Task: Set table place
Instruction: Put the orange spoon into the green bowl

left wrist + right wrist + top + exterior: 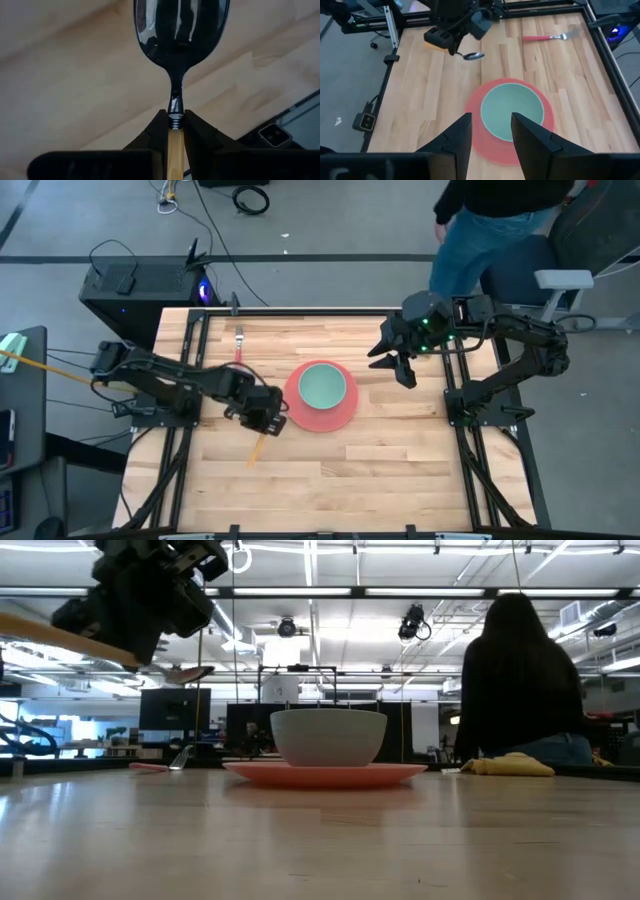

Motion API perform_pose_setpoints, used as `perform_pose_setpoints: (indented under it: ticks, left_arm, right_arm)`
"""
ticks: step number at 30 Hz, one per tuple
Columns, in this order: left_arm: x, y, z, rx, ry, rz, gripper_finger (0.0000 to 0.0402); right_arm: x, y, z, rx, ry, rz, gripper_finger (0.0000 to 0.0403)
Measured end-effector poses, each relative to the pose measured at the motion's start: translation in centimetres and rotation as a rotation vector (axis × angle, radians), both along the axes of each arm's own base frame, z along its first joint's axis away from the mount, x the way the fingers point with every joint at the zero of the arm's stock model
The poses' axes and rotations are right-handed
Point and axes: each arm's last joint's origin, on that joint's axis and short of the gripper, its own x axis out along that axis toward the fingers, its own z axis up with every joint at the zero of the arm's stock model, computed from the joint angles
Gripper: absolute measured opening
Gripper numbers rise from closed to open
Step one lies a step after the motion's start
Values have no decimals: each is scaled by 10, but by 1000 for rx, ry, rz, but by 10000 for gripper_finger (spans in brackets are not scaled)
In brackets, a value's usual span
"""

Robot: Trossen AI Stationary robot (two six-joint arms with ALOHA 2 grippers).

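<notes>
Jaws of the left gripper [175,131] are pinched tight on the spoon [176,55], right where the orange handle meets the metal neck, so the polished bowl of it juts forward and the long handle trails back behind the wrist. It's carried clear of the desk [330,470], just beside the near-left edge of the plate [322,396], which reads to me as lining up to lay it down alongside.

The pink plate is a flat, matte round, and the pale-teal bowl [323,386] sits centred on it, smooth and thick-walled. Over at the far left, the fork [239,344] lies flat on the planks, red handle toward the plate and metal tines pointing away, well apart from the setting. My guess is it's next in line.

Right gripper [491,131] hangs above the far right of the desk, its jaws spread and empty, waiting.
</notes>
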Motion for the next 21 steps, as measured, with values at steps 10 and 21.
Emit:
perform_pose_setpoints:
  ticks: [10, 21]
  left_arm:
    - [6, 40, 61, 78, 22, -59, 47]
    - [55, 90, 99, 156, 38, -197, 49]
  right_arm:
    - [-6, -5, 3, -20, -17, -8, 144]
    - [-15, -4, 5, -23, 0, -4, 144]
